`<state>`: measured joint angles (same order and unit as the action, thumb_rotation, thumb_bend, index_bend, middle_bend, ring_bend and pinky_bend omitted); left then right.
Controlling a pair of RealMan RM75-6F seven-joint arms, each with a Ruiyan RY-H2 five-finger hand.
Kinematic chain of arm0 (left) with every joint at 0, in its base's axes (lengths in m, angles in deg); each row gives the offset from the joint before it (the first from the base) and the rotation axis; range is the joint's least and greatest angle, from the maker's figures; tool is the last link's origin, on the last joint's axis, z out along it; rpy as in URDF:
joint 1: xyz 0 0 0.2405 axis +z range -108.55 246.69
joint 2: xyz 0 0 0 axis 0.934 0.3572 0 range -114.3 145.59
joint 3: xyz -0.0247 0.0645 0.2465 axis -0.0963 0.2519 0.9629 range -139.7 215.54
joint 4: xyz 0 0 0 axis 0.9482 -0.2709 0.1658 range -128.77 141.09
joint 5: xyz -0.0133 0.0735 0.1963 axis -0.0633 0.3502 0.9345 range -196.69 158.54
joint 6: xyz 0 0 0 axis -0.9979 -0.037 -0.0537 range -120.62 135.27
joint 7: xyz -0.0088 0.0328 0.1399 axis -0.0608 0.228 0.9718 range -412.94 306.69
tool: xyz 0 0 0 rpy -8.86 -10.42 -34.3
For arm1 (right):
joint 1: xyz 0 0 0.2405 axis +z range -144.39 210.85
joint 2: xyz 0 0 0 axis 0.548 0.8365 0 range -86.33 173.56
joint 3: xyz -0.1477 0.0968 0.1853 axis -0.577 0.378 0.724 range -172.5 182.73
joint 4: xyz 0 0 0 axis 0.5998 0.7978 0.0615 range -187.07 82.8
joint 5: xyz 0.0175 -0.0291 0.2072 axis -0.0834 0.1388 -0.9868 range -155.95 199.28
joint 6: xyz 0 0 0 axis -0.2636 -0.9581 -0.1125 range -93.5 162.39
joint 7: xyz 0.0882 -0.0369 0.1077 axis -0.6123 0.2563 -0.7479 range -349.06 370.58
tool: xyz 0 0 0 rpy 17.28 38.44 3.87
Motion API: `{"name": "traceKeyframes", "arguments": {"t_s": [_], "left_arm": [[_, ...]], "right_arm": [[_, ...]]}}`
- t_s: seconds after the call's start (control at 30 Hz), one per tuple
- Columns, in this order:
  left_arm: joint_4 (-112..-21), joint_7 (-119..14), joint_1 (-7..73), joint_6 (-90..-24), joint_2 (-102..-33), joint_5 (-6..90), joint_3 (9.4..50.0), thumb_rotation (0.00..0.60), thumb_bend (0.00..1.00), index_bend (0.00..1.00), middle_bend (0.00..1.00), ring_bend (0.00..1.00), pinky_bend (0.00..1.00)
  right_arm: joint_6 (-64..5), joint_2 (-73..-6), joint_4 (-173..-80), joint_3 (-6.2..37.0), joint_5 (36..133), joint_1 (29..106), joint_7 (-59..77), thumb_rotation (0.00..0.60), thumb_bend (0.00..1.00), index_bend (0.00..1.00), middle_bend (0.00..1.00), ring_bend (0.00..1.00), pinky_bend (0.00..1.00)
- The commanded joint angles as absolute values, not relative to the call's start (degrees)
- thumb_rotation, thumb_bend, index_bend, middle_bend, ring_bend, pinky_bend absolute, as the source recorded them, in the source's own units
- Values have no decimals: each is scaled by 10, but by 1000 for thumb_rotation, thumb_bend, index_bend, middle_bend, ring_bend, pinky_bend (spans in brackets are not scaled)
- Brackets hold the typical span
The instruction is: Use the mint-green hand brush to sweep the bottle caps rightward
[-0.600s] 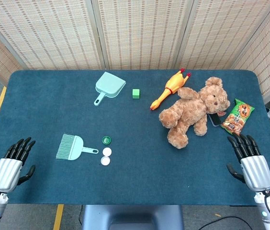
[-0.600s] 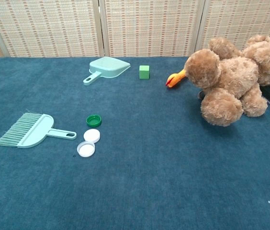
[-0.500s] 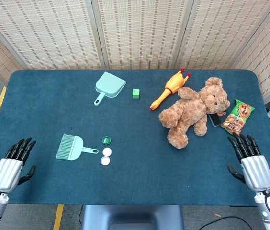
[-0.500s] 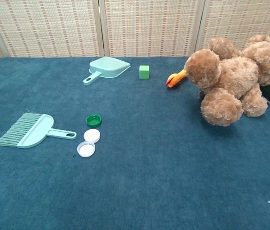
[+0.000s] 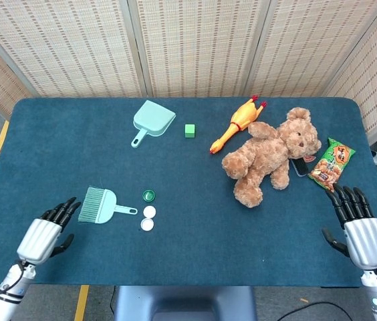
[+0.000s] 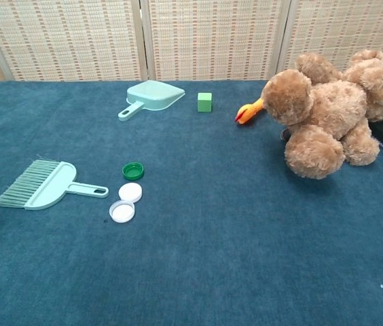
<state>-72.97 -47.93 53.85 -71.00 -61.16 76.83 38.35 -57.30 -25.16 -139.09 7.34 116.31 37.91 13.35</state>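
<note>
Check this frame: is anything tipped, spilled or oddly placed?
Mostly tidy. The teddy bear sprawls on its side over a dark object, and one white cap lies open side up. The brush lies untouched.

A mint-green brush [image 6: 42,185] is lying on the blue table [image 6: 232,258], handle pointing toward three bottle caps [image 6: 130,192] just beside it. A dustpan [image 6: 152,96], green cube [image 6: 205,102] and teddy bear [image 6: 334,115] are sitting farther back.
</note>
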Motion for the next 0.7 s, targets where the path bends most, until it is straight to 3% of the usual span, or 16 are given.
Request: {"name": "traceKeyframes", "arguments": {"t_s": [0.03, 0.23, 0.7], "left_arm": [[-715, -461, 511, -676, -638, 765, 375, 600, 397, 120, 171, 460, 629], [-704, -442, 480, -634, -672, 739, 356, 600, 396, 188, 226, 574, 749], [-651, -399, 419, -558, -754, 692, 336, 600, 392, 235, 245, 627, 796]], "right_arm": [[-570, -254, -1390, 73, 1163, 380, 137, 600, 238, 0, 0, 0, 0], [-565, -257, -1386, 75, 1158, 381, 142, 600, 238, 0, 0, 0, 0], [-553, -260, -1384, 77, 1149, 385, 148, 600, 238, 0, 0, 0, 0]]}}
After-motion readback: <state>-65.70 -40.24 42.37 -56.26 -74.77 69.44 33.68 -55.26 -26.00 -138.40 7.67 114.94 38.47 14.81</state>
